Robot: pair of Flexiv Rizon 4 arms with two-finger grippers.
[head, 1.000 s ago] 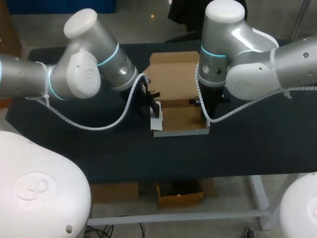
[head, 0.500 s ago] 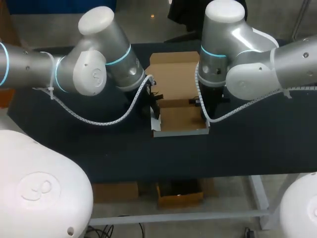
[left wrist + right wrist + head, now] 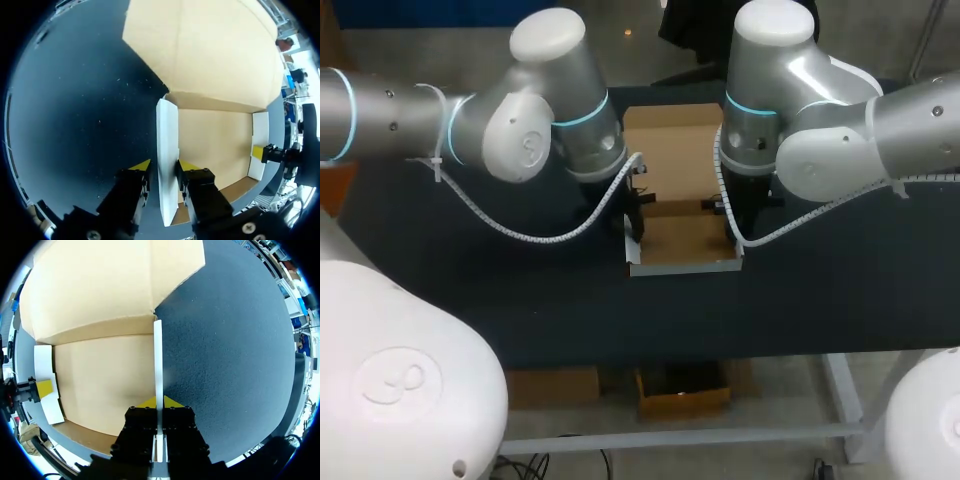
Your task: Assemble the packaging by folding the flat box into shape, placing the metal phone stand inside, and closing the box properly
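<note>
The brown cardboard box (image 3: 685, 240) lies mid-table with its lid (image 3: 670, 150) flat toward the far side. Its white left side flap (image 3: 167, 150) stands upright between the fingers of my left gripper (image 3: 164, 166). A thin gap shows at one finger, so that gripper is open. My right gripper (image 3: 160, 402) is shut on the thin right side flap (image 3: 158, 360), which also stands upright. In the head view the left gripper (image 3: 632, 215) and right gripper (image 3: 732, 225) flank the box floor. No metal phone stand is in view.
Dark table cloth (image 3: 840, 290) surrounds the box, with free room on both sides and toward the front edge. Each wrist view shows the other arm's yellow tip, the right one (image 3: 258, 152) and the left one (image 3: 44, 387), across the box floor.
My left arm has swung in toward the box and stood the left flap more upright. Its fingers have narrowed around the flap. The right arm has not moved.
</note>
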